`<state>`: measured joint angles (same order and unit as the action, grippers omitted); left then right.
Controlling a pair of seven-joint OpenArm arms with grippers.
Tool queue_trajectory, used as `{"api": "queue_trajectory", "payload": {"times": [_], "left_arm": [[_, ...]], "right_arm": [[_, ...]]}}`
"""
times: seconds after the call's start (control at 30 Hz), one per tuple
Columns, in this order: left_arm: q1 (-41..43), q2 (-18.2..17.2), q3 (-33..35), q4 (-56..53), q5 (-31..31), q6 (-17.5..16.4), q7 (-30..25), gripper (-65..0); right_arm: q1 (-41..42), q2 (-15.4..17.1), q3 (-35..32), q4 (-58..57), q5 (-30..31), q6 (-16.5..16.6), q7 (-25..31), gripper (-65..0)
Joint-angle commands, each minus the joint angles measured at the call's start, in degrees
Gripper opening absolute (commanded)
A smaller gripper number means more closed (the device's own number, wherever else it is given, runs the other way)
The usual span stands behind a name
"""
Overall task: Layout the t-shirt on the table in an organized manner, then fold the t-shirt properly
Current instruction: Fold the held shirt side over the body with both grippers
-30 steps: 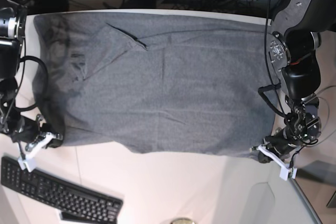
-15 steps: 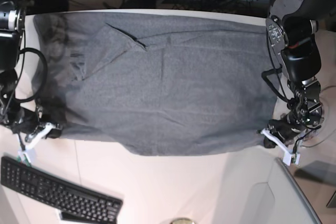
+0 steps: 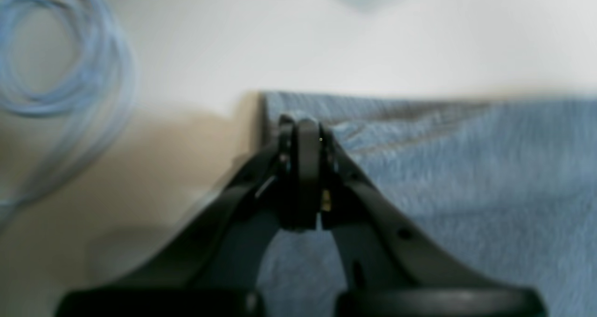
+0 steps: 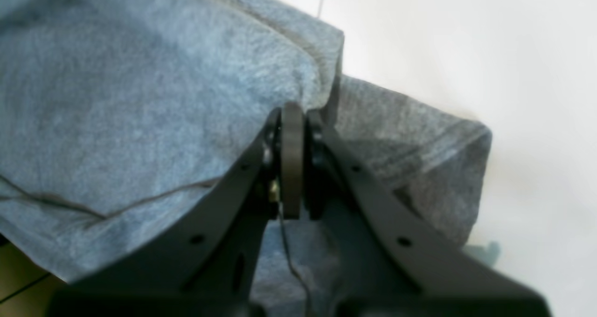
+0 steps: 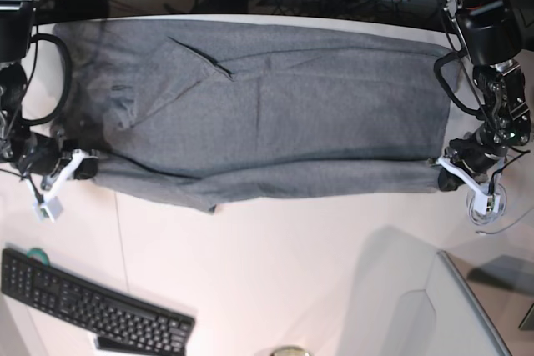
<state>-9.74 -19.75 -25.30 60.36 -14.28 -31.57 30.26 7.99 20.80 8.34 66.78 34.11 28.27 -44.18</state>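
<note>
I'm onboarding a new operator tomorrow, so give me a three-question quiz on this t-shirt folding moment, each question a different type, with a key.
1. True or false: both arms' jaws are shut on the t-shirt.
2. Multiple choice: the black keyboard lies (a) on the shirt, (b) on the table at the near corner, apart from the shirt, (c) under the left gripper.
3. Short answer: which shirt edge does the right gripper hold in the base view?

Key: 1 true; 2 b; 3 the near edge, at its left corner.
</note>
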Motion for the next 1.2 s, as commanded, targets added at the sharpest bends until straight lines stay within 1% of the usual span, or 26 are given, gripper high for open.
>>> {"api": "queue_trajectory", "payload": {"times": [0.0,0.1,0.17,0.33,0.47,0.5,0.6,0.83,0.9,1.17], "left_arm": [[0.02,-1.13,-0.15,2.28,-1.06,-0.21,-0.41,-65.0],[2.31,-1.13,-0.59,5.27,-0.97,-0.21,1.26,-65.0],[3.80,-1.75,-0.33,6.06,-0.97,-0.21,1.26,-65.0],[5.65,-1.75,-0.59,6.06,-1.15,-0.21,1.26,-65.0],[6.09,-1.66,-0.68,6.41,-1.15,-0.21,1.26,-65.0],[6.09,-1.66,-0.68,6.41,-1.15,-0.21,1.34,-65.0],[6.09,-1.57,-0.77,6.41,-1.15,-0.21,3.19,-65.0],[6.26,-1.48,-0.77,6.41,-1.15,-0.21,3.28,-65.0],[7.41,-1.75,-0.77,6.41,-1.15,-0.21,3.19,-65.0],[9.43,-1.57,-0.33,6.41,-1.15,-0.21,3.10,-65.0]], "right_arm": [[0.67,1.05,0.41,2.01,1.01,0.08,1.24,-65.0],[-0.56,1.05,0.41,3.41,1.01,0.08,0.27,-65.0],[-0.74,1.05,0.58,3.50,1.01,0.08,-0.87,-65.0],[-3.20,0.52,8.32,5.52,1.19,0.17,-4.92,-65.0],[-6.89,-0.01,10.34,10.71,1.28,0.17,-7.11,-65.0],[-7.42,-0.71,10.52,11.24,1.19,0.17,-7.29,-65.0],[-8.03,-1.15,10.61,11.41,1.01,0.08,-7.20,-65.0],[-10.41,-1.32,10.61,11.77,1.28,0.08,-7.20,-65.0],[-11.11,-1.32,10.61,11.85,1.19,0.08,-7.20,-65.0],[-11.20,-1.32,10.61,8.69,1.01,0.08,-6.85,-65.0]]}}
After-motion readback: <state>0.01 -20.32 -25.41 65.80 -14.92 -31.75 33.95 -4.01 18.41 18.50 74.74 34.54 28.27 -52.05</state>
